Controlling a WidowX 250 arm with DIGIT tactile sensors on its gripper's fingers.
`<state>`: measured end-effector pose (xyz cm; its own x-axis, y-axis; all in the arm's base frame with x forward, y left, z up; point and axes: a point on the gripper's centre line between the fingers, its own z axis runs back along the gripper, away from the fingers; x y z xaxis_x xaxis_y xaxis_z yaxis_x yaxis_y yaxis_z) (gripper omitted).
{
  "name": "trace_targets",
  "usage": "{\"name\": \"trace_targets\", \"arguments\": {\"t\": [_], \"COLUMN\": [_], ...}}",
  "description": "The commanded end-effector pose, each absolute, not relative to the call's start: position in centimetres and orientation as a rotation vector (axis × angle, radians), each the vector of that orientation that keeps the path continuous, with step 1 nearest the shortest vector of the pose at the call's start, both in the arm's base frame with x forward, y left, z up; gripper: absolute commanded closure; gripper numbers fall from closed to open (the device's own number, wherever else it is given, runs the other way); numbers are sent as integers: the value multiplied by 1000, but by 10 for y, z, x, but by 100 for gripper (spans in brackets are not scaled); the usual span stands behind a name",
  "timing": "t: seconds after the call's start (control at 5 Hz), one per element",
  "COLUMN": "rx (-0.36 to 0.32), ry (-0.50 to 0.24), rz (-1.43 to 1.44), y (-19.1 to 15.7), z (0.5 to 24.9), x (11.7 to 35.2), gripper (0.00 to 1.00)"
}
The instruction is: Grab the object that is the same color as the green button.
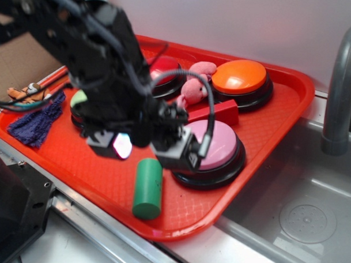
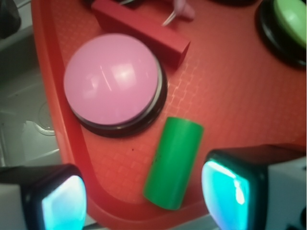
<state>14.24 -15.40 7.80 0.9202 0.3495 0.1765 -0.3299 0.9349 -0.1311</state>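
The object, a small green cylinder [image 1: 148, 188] [image 2: 174, 162], lies on its side near the front rim of the red tray [image 1: 78, 164]. My gripper [image 1: 148, 145] [image 2: 144, 194] hovers open just above and behind it. In the wrist view the cylinder lies between my two glowing fingertips [image 2: 225, 189], closer to the right one, touching neither. The green button [image 1: 78, 98] [image 2: 292, 14] sits at the tray's left, mostly hidden behind my arm in the exterior view and cut by the top right corner in the wrist view.
A pink button [image 1: 219, 144] [image 2: 111, 78] sits right beside the cylinder. A red block [image 1: 216, 113] [image 2: 139, 28], an orange button [image 1: 240, 77], a dark red button [image 1: 164, 67] and a pink plush [image 1: 194, 87] fill the back. A blue cloth [image 1: 37, 122] lies left. A sink [image 1: 305, 208] is right.
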Motion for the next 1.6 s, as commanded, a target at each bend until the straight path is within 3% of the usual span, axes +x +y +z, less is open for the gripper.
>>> {"name": "trace_targets", "arguments": {"t": [0.0,0.4,0.6,0.8,1.2,1.4], "rx": [-136,-124,-121,-126,-44,-43], "ry": [-154,-142,-163,-160,-162,-156], "rz": [354,337,342,330,240,183], "y": [-152,-152,-154,-155,-155,-144], "z": [52,32,31,34,56,77], "x": [142,142,142,141,151,156], "gripper": [0,0,27,100,100,100]}}
